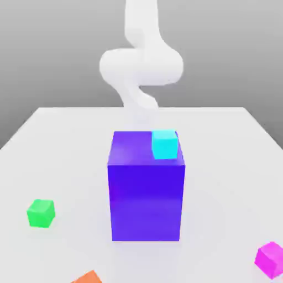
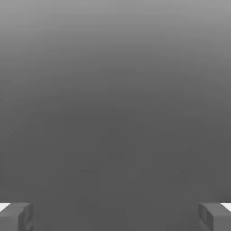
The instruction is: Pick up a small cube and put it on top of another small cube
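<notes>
The gripper (image 2: 115, 217) is spread wide with nothing pinched, maybe so the pink cube (image 1: 270, 260) can be picked up next.

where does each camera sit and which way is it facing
Exterior view: off the arm, looking slightly down across the table at the blue block and magenta cube; the white arm rises beyond the block.
Hand view: on the hand, looking out past the open gripper toward plain grey.
Shared: parts of the robot, arm in one, gripper fingers in the other.
</notes>
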Robot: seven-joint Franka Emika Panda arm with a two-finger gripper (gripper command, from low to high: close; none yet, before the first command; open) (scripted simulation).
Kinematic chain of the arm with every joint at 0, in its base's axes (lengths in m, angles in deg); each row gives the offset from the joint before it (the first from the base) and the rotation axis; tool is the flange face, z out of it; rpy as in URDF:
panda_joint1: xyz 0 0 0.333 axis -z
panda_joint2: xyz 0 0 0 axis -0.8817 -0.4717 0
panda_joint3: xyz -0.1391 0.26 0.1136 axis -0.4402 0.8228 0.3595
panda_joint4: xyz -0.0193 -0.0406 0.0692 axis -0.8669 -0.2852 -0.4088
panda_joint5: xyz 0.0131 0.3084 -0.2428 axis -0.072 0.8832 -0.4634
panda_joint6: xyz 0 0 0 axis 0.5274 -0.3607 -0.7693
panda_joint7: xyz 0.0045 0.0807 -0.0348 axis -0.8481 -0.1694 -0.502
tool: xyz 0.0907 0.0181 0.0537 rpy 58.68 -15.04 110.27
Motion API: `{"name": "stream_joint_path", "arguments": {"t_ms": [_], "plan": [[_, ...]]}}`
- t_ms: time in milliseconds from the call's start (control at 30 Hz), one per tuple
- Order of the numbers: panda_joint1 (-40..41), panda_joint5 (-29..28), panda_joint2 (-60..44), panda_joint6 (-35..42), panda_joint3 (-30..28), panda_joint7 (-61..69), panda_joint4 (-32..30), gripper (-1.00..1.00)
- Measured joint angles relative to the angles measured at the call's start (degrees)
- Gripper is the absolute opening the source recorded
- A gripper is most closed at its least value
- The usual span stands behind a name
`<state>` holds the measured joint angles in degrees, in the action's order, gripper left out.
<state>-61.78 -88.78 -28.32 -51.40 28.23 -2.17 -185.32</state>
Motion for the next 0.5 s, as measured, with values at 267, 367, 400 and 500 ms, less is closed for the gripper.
{"name": "stream_joint_path", "arguments": {"t_ms": [267,367,400,500], "plan": [[-0.2,-4.3,-16.9,-4.5,7.2,-3.9,0.5,0.00],[-0.6,-6.3,-23.1,-6.1,9.6,-5.6,0.7,0.00],[-0.8,-6.9,-25.2,-6.6,10.4,-6.2,0.8,0.00],[-1.6,-9.1,-31.5,-8.2,12.3,-8.0,1.0,0.00]]}}
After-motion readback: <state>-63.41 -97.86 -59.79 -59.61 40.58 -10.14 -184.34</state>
